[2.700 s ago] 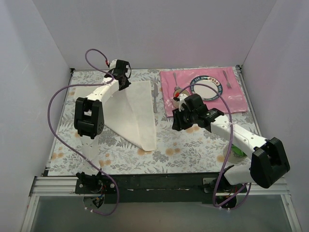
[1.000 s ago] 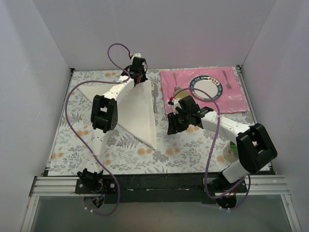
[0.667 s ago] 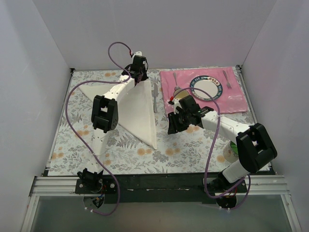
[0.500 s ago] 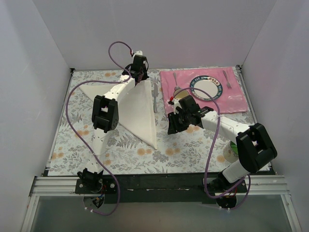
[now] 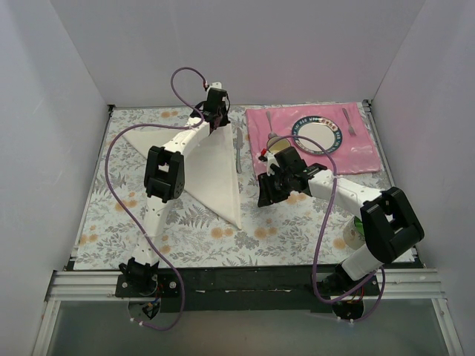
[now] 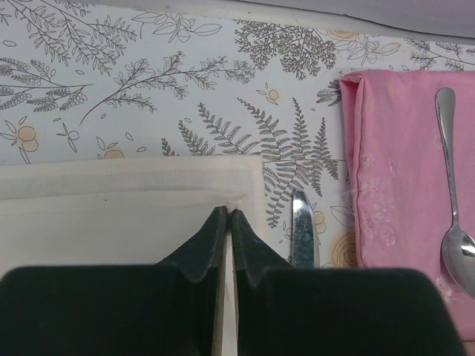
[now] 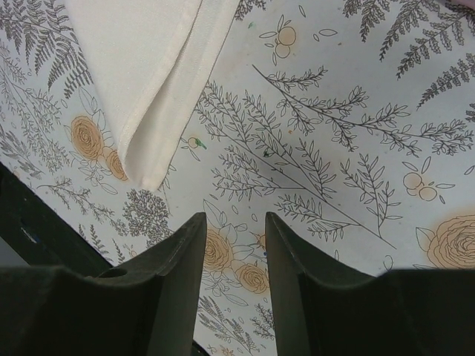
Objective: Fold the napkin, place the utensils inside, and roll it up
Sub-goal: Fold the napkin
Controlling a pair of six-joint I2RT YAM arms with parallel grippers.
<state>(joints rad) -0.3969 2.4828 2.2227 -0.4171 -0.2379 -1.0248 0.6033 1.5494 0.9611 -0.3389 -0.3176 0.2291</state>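
Judging by the layout, the fold seems done: the off-white cloth napkin (image 5: 219,174) lies as a doubled triangle on the floral tablecloth (image 5: 297,222). The left gripper (image 6: 226,215) has its jaws pressed together at the napkin's far corner. The right gripper (image 7: 234,222) hangs parted and empty. The slim silver table knife (image 5: 237,148) lies just beside the napkin, not yet inside, and the rolling is also left to do.

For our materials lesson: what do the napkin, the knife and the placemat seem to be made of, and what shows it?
The napkin: off-white woven cloth, matte; hemmed edge, soft folded layers.
The knife: likely polished steel; silver, shiny tip.
The placemat: pink fabric, matte; doubled edge, faint stitched pattern.
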